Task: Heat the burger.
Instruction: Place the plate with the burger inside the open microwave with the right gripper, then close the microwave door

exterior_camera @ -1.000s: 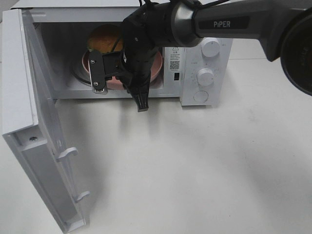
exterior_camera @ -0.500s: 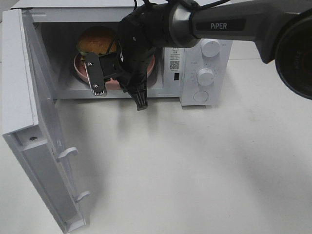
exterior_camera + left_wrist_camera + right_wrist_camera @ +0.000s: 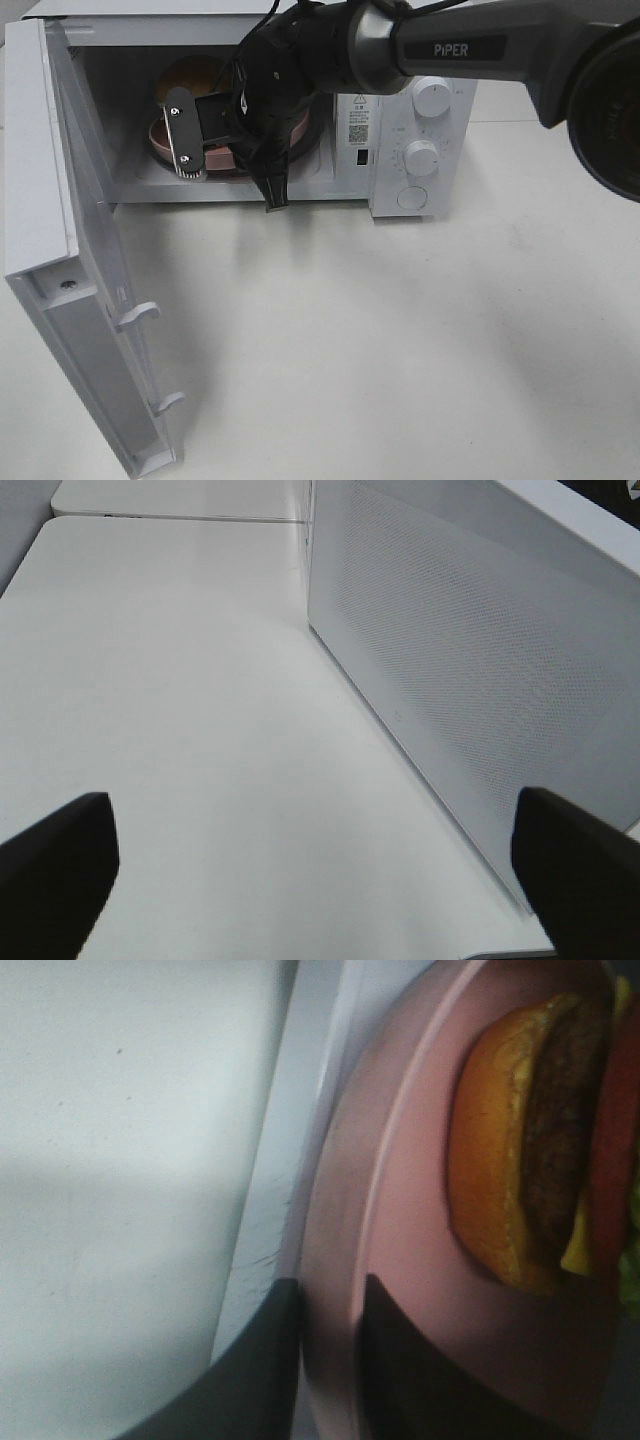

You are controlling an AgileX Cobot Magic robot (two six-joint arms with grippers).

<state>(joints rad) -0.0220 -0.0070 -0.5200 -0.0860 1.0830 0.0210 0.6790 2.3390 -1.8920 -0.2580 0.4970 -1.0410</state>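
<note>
Probably a robotics lab or test bench rather than a home kitchen, plain white tabletop (image 3: 400, 350), white microwave (image 3: 447, 185) with dial knobs (image 3: 422, 158) standing on it, door (image 3: 45, 180) swung wide open, dark robot arm (image 3: 470, 45) marked PIPER reaching over it

Bright, even light from above washes out the white table (image 3: 420, 360); soft shadows spread below the arm (image 3: 470, 45) at mid-frame. The microwave (image 3: 450, 125) cavity is dimmer. The right wrist view is dim, the burger (image 3: 520, 1150) blurred.
</note>
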